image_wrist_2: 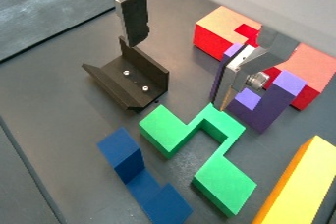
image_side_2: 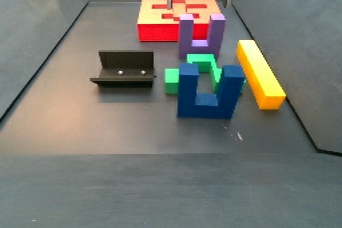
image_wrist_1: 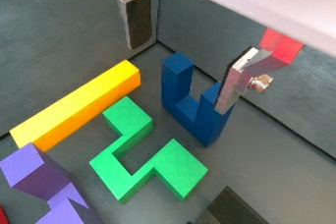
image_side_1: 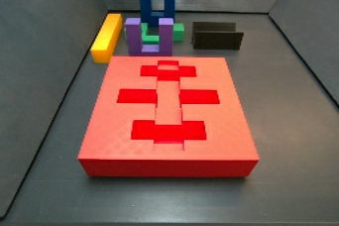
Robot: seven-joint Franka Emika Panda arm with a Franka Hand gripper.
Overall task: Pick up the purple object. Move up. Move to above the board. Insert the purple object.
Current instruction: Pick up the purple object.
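**Operator:** Where is the pincer, and has it got anything?

**Guide:** You have nothing yet. In both wrist views the pincer (image_wrist_2: 184,56) hangs above the cluster of pieces with its jaws spread and only air between the silver fingers (image_wrist_2: 134,17). In a wrist view the blue piece (image_wrist_1: 192,98) and the green block (image_wrist_1: 140,151) lie below it.

**Operator:** And the purple object?

**Guide:** In a side view the purple object (image_side_1: 135,35) stands on the worktop (image_side_1: 284,81) beyond the board (image_side_1: 166,119), with the yellow bar (image_side_1: 106,35) on one side and the blue piece and green block behind it. In a wrist view it (image_wrist_2: 266,107) lies just beside one finger, close against the green block.

**Operator:** How should I take it?

**Guide:** You should centre on the purple object first; I judge you are offset towards the blue and green pieces. Turn the fingers so that they close across one prong, where there is free space on both sides. Descend slowly, because the neighbours are tight and a finger could nudge the green block. Keep clear of the fixture (image_wrist_2: 129,79).
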